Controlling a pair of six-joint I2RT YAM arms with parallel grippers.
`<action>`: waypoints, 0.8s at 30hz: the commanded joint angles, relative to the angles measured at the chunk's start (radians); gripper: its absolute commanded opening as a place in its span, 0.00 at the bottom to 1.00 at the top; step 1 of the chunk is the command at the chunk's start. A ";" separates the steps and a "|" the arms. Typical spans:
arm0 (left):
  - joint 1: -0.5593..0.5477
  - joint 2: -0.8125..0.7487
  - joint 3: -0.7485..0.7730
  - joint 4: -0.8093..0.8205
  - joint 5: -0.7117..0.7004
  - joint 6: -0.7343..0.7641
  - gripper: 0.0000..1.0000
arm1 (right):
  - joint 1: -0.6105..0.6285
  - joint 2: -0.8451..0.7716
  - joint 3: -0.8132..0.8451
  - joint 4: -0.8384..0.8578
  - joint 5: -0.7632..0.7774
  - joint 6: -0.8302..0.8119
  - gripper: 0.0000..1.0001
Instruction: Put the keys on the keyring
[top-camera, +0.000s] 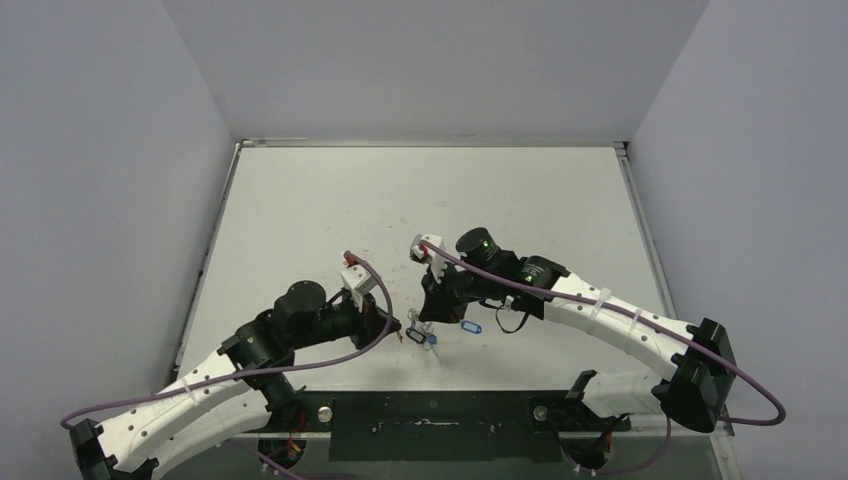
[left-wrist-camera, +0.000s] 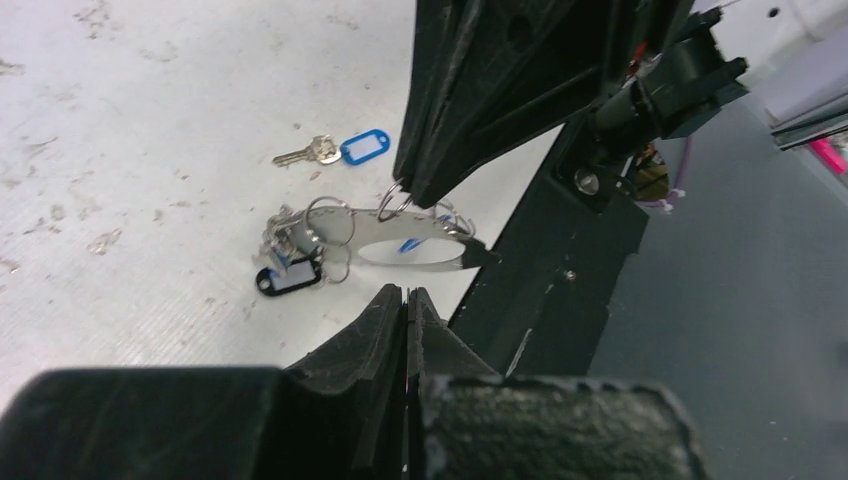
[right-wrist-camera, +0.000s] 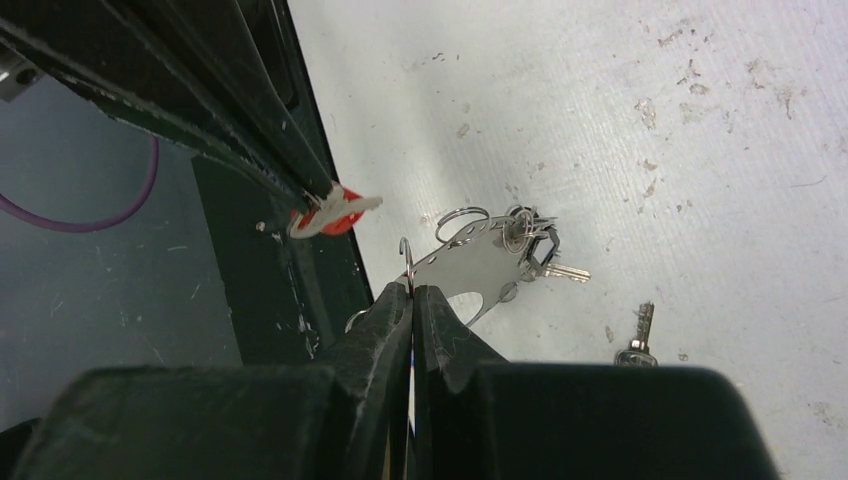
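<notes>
- Top external view: the desk (top-camera: 420, 200) carries all the work low in the frame, at centre, just ahead of the two arm bases. No box, tray or other container is in view, so the only carrier to report on is the keyring.
- Right gripper (right-wrist-camera: 412, 292): jaws pressed together, pinching a thin wire loop at the edge of the keyring, bottom centre of the right wrist view.
- Left gripper (left-wrist-camera: 407, 298): jaws pressed together, bottom centre of the left wrist view, just short of the keyring and apart from it.
- Keyring (right-wrist-camera: 475, 262): a flat silvery piece with an oval opening and small wire loops, mid-frame. It already carries a bunch of keys with a black tag (left-wrist-camera: 290, 278).
- Blue-tagged key (left-wrist-camera: 362, 146): lies loose on the desk, upper centre-left, near the keyring but apart from it. Not yet threaded.
- Red item (right-wrist-camera: 338, 215): sits at the left gripper's tip. Cannot tell whether it is the red tag, or whether it is pinched.
- Judgement: task partly done at best, with at least the blue-tagged key outstanding.
</notes>
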 joint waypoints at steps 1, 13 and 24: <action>-0.008 0.003 -0.023 0.186 0.102 -0.040 0.00 | 0.016 0.000 0.037 0.090 -0.020 0.021 0.00; -0.013 0.063 -0.029 0.301 0.104 -0.049 0.00 | 0.034 0.002 0.037 0.089 -0.037 0.009 0.00; -0.015 0.067 -0.036 0.289 0.048 -0.035 0.00 | 0.051 -0.006 0.038 0.084 -0.048 -0.003 0.00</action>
